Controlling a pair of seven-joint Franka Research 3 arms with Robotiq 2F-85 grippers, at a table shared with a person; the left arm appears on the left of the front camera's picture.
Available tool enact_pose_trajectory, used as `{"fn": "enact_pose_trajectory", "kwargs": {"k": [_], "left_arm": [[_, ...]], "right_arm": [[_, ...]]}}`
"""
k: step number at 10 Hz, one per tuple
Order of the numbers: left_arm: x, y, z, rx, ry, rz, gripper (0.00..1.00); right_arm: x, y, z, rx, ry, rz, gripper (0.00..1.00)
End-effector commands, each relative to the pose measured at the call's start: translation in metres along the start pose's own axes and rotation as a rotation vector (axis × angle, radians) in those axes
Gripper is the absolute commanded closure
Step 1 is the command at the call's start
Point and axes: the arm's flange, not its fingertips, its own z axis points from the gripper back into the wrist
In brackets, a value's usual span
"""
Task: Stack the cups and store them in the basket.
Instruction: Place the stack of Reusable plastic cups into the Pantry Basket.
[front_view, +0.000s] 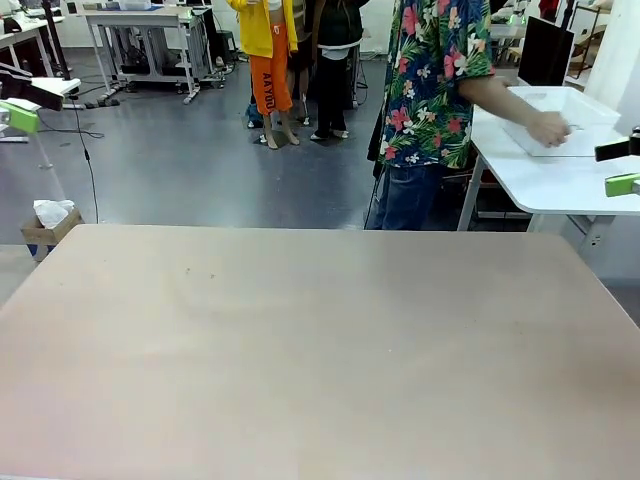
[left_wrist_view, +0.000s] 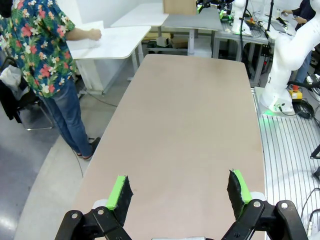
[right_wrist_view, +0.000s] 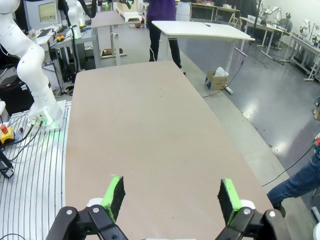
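The cups are out of view. The basket (front_view: 565, 108), a white bin, rests on a white side table (front_view: 560, 185) beyond the far right corner, and a person's hand (front_view: 548, 128) lies on its near rim. My left gripper (left_wrist_view: 180, 192) hangs open above the left end of the beige table (left_wrist_view: 190, 115), its fingers at the left edge of the front view (front_view: 25, 105). My right gripper (right_wrist_view: 171, 195) is open above the right end, with its fingers at the right edge of the front view (front_view: 620, 167). Neither holds anything.
A person in a floral shirt (front_view: 435, 80) stands between the beige table (front_view: 300, 340) and the side table, turned toward the bin. A small cardboard box (front_view: 48, 225) sits on the floor past the far left corner. The other arm's white base (left_wrist_view: 285, 65) stands beside the table.
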Motion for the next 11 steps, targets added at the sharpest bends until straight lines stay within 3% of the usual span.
{"fn": "enact_pose_trajectory", "kwargs": {"k": [1,11], "left_arm": [[0.0014,-0.0012,0.0012,-0.005,-0.006,-0.005,0.0],[0.0014,-0.0012,0.0012,-0.005,-0.006,-0.005,0.0]], "right_arm": [[0.0027,-0.001,-0.0003,-0.006,-0.031,-0.004,0.0],[0.0027,-0.001,-0.0003,-0.006,-0.031,-0.004,0.0]]}}
